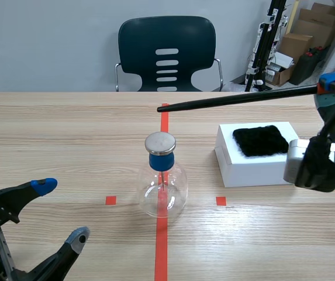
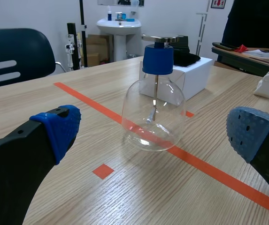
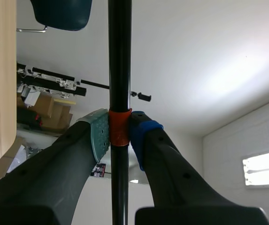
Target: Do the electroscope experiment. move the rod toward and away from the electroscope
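Over the red tape line at the table's middle, the electroscope [image 1: 163,181] stands upright: a clear glass flask with a blue stopper and a flat metal cap [image 1: 160,142]. The black rod [image 1: 237,98] hangs nearly level above it, its tip just past the cap and clear of it, though I can't judge the exact gap from where I stand.

The right gripper [image 3: 119,133] is clamped on the rod at an orange band [image 3: 119,126] near its far end, so most of the rod's length juts out unsupported. That is my main worry: a quick swing could let the rod twist or droop in the pads. If the tip drops, it would touch the cap and spoil the charge effect, or it could knock the light flask over.

Under the rod's path sits a white box [image 1: 255,172] with a black cloth [image 1: 261,140] on top; a low pass might brush the cloth.

The left gripper [image 1: 62,211] rests low on the near side, its jaws spread wide and holding nothing, pointed at the flask but well apart from it. A dark chair [image 1: 166,52] stands beyond the table [image 1: 50,134], out of reach.
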`<state>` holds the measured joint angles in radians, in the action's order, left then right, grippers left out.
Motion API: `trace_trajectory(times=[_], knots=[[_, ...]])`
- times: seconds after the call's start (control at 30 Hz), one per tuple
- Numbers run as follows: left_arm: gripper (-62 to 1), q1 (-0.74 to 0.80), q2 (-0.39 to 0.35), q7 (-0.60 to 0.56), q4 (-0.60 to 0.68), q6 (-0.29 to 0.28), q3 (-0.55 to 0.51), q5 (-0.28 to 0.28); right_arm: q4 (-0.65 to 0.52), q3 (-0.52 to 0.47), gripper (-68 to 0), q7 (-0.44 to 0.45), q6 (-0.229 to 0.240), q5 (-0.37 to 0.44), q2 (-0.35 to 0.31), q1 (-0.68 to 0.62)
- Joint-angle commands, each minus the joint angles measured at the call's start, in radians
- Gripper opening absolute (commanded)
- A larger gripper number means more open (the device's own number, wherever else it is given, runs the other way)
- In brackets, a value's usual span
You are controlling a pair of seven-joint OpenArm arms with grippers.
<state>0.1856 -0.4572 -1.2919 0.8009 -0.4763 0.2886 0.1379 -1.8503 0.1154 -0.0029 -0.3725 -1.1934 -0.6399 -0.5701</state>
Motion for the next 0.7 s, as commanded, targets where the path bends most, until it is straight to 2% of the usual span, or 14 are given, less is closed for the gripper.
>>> trace_trajectory(times=[0.0,0.17,0.3,0.67], knots=[[1.4,-0.003,-0.009,-0.018,0.02,-0.006,-0.006,-0.01,-0.013,-0.004,-67.1,-0.016,-0.002,-0.01,-0.008,0.032],[1.4,-0.003,-0.009,-0.018,0.02,-0.006,-0.006,-0.01,-0.013,0.002,-67.2,-0.001,0.008,-0.043,-0.008,0.036],[1.4,-0.003,-0.009,-0.018,0.02,-0.006,-0.006,-0.01,-0.012,0.002,-67.2,0.016,0.053,-0.06,-0.008,0.035],[1.4,-0.003,-0.009,-0.018,0.02,-0.006,-0.006,-0.01,-0.011,0.002,-67.1,0.031,0.056,-0.061,-0.008,0.035]])
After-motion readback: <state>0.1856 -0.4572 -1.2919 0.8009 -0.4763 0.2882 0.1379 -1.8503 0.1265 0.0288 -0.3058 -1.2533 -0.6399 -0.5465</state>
